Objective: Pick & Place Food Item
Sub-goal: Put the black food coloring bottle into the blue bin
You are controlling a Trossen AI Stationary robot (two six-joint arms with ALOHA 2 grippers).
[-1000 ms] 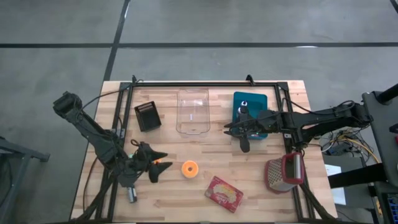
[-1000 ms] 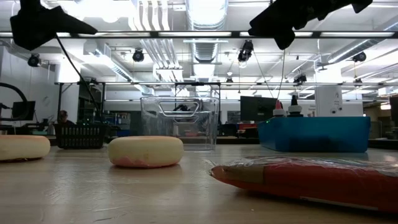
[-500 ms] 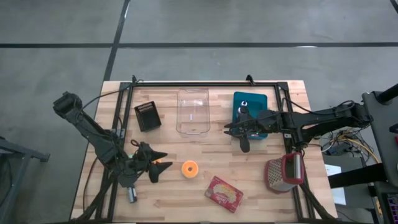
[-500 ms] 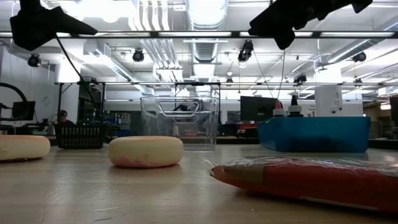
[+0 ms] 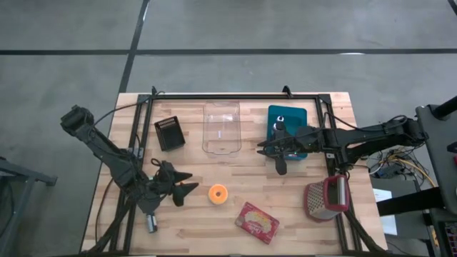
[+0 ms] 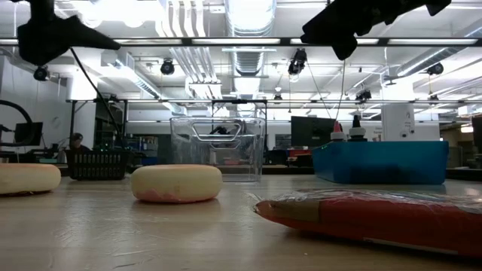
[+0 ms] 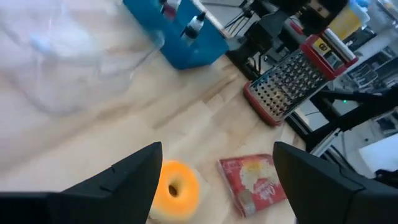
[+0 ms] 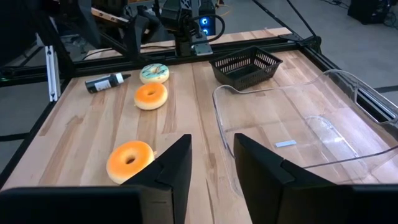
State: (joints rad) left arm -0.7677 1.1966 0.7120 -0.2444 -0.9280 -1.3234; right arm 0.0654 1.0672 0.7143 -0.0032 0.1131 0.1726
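Nothing is gripped by the left gripper (image 5: pixel 187 190), whose fingers are spread wide and empty above the table (image 5: pixel 300 235). Directly beside its tips, on the side toward the other arm, lies the orange doughnut (image 5: pixel 218 194), flat on the wood and untouched; in the left wrist view it (image 7: pixel 175 190) sits just beyond and between the two dark fingers. A second orange doughnut (image 8: pixel 151 96) and an iced doughnut (image 8: pixel 154 73) are shown by the right wrist view close under the left arm, with a dark bottle (image 8: pixel 107 81) beside them. Farther out from the left gripper lies the red snack packet (image 5: pixel 257 222), then the box grater (image 5: pixel 326 200) well apart.

No food item has been lifted yet, as far as can be seen; the clear container (image 5: pixel 221 128) is empty. The task is judged to be at its approach stage, with grasp, carry and release all left.

The left arm is stretched out well above the table, wrist nearer level than pitched down toward the doughnut. The right gripper (image 5: pixel 268 153) is held raised over the near edge of the blue bin (image 5: pixel 303 114), between it and the clear container, jaws partly parted with nothing between them. A black basket (image 5: pixel 169 133) stands beyond the left gripper.
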